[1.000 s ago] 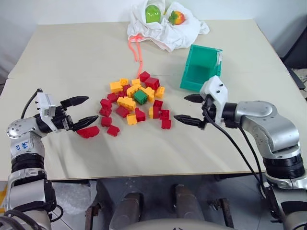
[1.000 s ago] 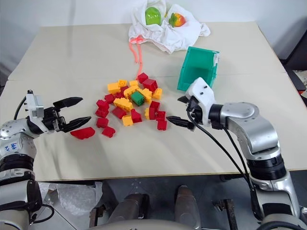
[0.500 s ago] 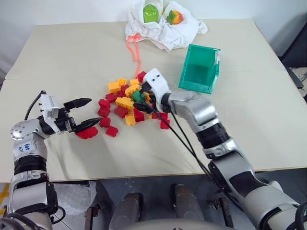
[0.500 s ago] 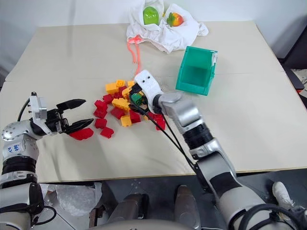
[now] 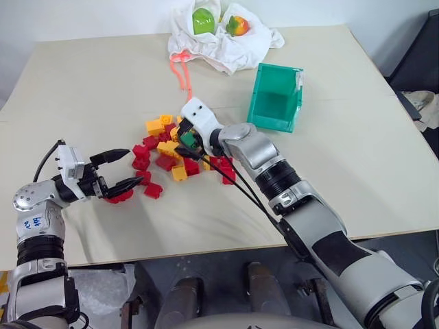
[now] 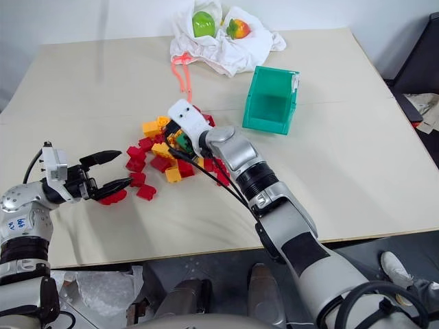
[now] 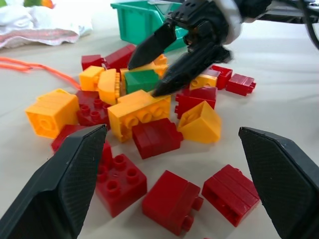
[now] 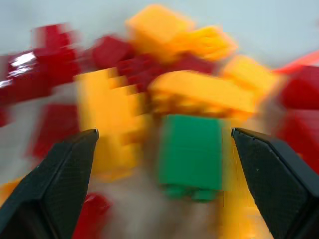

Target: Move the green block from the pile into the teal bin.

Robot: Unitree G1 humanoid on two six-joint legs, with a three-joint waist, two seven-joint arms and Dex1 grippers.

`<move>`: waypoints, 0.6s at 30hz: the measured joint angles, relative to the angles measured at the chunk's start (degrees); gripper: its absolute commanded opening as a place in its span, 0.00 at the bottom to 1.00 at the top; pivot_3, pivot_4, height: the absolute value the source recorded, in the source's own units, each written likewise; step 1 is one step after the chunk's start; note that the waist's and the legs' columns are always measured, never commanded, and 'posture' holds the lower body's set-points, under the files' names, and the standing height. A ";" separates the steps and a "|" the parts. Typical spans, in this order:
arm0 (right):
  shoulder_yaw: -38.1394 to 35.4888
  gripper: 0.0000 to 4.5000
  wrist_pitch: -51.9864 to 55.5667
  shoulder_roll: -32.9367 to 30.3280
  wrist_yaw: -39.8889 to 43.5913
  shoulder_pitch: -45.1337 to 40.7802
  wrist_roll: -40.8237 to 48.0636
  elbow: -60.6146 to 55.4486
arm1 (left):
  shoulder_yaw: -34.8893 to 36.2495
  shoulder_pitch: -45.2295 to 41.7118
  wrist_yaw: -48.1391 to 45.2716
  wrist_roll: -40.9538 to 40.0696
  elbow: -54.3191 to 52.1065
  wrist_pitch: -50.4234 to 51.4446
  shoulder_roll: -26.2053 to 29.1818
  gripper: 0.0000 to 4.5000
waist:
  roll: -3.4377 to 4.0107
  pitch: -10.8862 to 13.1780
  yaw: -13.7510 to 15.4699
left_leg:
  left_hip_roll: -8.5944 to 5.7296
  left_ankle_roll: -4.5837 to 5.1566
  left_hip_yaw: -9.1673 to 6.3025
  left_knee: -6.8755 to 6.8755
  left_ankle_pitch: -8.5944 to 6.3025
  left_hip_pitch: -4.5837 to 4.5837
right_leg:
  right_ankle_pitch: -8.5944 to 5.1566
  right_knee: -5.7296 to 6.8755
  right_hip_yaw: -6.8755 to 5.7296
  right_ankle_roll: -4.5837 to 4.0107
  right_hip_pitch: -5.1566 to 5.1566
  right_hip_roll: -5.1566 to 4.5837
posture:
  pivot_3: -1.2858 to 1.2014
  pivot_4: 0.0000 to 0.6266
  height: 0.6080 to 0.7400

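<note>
The green block (image 5: 186,139) lies studs sideways among the red and yellow bricks of the pile (image 5: 161,149) at the table's middle. My right gripper (image 5: 184,142) reaches into the pile from the right, open, one finger on each side of the green block (image 8: 192,152) and not closed on it. In the left wrist view its black fingers (image 7: 149,47) straddle the green block (image 7: 141,79). The teal bin (image 5: 274,103) stands to the right of the pile, opening upward, with nothing in it. My left gripper (image 5: 134,166) hovers open at the pile's left edge, over a red brick (image 5: 120,197).
A white cloth (image 5: 223,48) at the far edge holds a lime-green toy fruit (image 5: 202,20) and an orange-red one (image 5: 237,26). An orange cord (image 5: 180,72) trails from it toward the pile. Bare tabletop lies right of the bin and along the near edge.
My right arm swung left from beside the teal bin into the pile, and its open fingers now flank the green block. The left gripper stayed where it was. The camera shifted.
</note>
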 measured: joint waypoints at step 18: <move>-5.99 0.71 -7.88 2.26 -3.69 -3.46 -2.32 10.99 | 1.02 0.44 2.02 -0.86 -0.69 0.47 0.00 1.00 | 0.07 0.00 0.08 | -0.04 -0.05 0.02 0.05 0.02 0.00 | 0.00 0.02 0.08 0.00 -0.01 -0.02 | 0.52 0.24 1.00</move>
